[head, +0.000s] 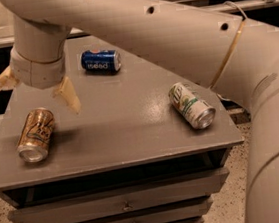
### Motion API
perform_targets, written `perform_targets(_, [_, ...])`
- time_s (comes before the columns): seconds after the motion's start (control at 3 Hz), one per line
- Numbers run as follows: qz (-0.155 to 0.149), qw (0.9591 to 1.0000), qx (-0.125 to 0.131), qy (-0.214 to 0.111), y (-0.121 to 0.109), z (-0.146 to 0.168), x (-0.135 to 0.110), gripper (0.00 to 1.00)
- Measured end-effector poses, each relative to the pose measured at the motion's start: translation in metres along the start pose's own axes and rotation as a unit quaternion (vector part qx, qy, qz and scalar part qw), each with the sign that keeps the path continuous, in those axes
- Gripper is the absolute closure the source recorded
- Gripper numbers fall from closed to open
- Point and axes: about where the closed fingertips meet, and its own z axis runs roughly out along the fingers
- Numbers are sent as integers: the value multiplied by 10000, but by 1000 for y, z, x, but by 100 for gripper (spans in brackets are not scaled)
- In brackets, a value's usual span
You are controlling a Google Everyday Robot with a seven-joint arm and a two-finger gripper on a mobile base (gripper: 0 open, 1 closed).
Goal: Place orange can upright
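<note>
The orange can (35, 134) lies on its side near the front left corner of the grey cabinet top (125, 120), its silver end toward the front edge. My gripper (34, 90) hangs above the left part of the top, just behind and above the can, not touching it. It is open and empty: one tan finger (69, 95) points down to the right of the can, the other finger (0, 82) sticks out past the left edge.
A blue Pepsi can (101, 60) lies on its side at the back of the top. A green-and-white can (191, 105) lies on its side at the right. My large white arm (181, 33) spans the upper view. Drawers (125, 203) sit below the front edge.
</note>
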Motion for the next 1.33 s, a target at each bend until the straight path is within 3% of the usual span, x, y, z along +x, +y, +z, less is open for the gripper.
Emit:
perform_targets(0.67, [-631, 9956, -597, 344, 6, 38, -1, 0])
perform_targets(1.33, [-1103, 9851, -1198, 562, 15, 60, 6, 0])
